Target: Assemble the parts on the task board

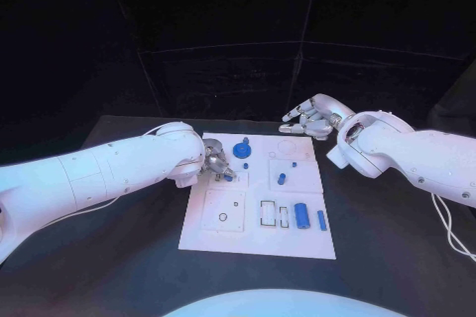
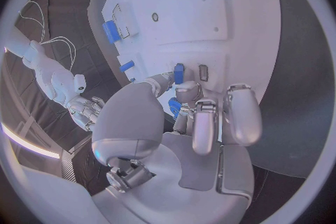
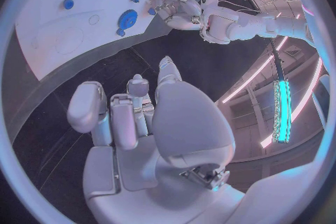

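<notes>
No writing or label can be read anywhere on the task board (image 1: 260, 240). It lies flat in the middle of the black tabletop (image 1: 119, 262), a white plate with raised square panels and outlined slots. The left hand (image 1: 217, 167) is down over the board's left edge, and its fingers (image 2: 204, 123) crowd a small blue part (image 2: 174, 106); the piece is mostly hidden behind them, so I cannot tell whether it is actually gripped. A blue peg (image 2: 178, 73) stands just beyond the fingertips. On the board there's a round blue disc (image 1: 242, 150), a short blue stud (image 1: 283, 179), a blue cylinder (image 1: 301, 216) and a narrow blue bar (image 1: 321, 220) beside it. The right hand (image 1: 309, 119) hovers past the board's far right corner, fingers loosely curled, holding nothing.
</notes>
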You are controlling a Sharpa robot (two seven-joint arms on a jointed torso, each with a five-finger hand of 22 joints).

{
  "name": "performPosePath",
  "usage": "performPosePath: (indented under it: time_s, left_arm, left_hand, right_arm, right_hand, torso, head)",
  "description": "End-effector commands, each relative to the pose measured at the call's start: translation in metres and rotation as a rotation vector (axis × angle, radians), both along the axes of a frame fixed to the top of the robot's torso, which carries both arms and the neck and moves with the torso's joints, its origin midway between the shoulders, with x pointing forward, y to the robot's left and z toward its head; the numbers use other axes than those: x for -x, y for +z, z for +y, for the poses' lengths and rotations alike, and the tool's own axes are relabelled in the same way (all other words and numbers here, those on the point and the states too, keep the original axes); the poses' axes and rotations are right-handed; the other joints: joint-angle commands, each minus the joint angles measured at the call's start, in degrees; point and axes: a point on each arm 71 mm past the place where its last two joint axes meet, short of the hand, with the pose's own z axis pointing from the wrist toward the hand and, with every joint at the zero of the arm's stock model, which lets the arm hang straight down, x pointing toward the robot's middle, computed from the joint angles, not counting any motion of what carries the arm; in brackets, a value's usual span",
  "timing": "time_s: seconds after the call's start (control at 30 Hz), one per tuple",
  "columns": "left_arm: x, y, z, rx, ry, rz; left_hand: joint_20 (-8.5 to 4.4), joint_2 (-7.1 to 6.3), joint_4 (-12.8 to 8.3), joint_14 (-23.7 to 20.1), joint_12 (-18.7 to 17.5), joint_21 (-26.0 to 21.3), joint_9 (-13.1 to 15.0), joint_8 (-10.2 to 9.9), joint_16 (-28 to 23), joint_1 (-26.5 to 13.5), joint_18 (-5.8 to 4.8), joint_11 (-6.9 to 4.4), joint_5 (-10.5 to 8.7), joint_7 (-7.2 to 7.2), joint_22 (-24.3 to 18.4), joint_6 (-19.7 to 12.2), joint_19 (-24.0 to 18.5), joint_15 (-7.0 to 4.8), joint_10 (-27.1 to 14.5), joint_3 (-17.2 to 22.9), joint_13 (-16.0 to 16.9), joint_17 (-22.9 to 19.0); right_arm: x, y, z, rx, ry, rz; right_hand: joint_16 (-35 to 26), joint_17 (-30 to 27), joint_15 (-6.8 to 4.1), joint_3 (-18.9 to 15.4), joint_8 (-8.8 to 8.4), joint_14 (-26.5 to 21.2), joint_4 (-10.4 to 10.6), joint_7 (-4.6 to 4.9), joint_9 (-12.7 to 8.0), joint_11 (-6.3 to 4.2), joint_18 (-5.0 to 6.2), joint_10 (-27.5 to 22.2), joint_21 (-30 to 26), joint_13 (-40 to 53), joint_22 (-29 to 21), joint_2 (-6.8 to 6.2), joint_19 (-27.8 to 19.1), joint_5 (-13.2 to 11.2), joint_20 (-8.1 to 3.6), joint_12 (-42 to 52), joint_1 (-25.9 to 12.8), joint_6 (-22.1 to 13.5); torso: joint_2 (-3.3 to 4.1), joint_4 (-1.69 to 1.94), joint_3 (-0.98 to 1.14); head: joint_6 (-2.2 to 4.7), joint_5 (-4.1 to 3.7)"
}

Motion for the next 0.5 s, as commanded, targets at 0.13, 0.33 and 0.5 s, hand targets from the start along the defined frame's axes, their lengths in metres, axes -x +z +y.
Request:
performPosePath:
  time_s: [0.13, 0.33, 0.5]
  left_arm:
    - [0.001, -0.0016, 0.0013, -0.031, -0.017, 0.008]
    - [0.0004, -0.0017, 0.0025, -0.033, -0.014, 0.006]
    - [0.0001, -0.0017, 0.0005, -0.032, -0.016, 0.005]
  left_hand:
    - [0.12, 0.28, -9.8, 6.0, 0.3, 0.0, 0.1, 0.3, 0.2, -0.1, -0.1, 0.01, 0.17, 0.12, 0.1, -0.5, 0.0, 0.23, 0.6, 10.3, 0.1, 15.1]
    - [0.13, 0.14, -9.7, 6.0, 0.5, 0.0, 0.2, 0.4, 0.2, -0.6, -0.14, 0.02, 0.06, 0.1, 0.2, -0.5, 0.1, 0.24, 0.8, 10.4, 0.3, 15.1]
    - [0.07, -0.41, -9.1, 6.0, 0.9, 0.2, 0.4, 0.9, 0.2, -2.1, -0.19, -0.19, -0.17, -0.26, 0.6, -0.4, 0.2, 0.15, 1.1, 9.4, 0.6, 15.1]
  right_arm:
    - [0.0002, 0.0011, 0.0021, 0.0, 0.013, 0.002]
    - [0.0001, 0.0004, 0.0024, -0.002, 0.02, 0.012]
    - [-0.0001, 0.0001, 0.0031, -0.002, 0.023, 0.015]
  right_hand:
    - [0.1, 3.1, 0.14, -0.4, 0.23, 3.3, -0.1, 0.02, 0.1, -0.02, 0.12, 0.0, 0.1, -0.1, -0.1, 0.14, 0.1, 0.1, 0.02, 0.0, -0.3, -0.5]
    - [0.1, 3.1, 0.15, -0.5, 0.27, 3.3, 0.0, 0.02, 0.1, -0.02, 0.12, 0.0, 0.1, -0.1, -0.1, 0.23, 0.1, 0.1, 0.03, -0.1, -0.5, -0.5]
    - [0.1, 3.1, 0.15, -0.5, 0.27, 3.3, 0.0, 0.02, 0.1, -0.02, 0.12, 0.0, 0.1, -0.1, -0.1, 0.23, 0.1, 0.1, 0.03, -0.1, -0.5, -0.5]
  torso:
    - [0.0, 0.05, -0.02]
    - [0.0, 0.12, -0.04]
    - [0.03, 0.07, -0.02]
  head:
    - [0.06, -0.09]
    - [0.05, 0.13]
    - [0.0, 0.29]
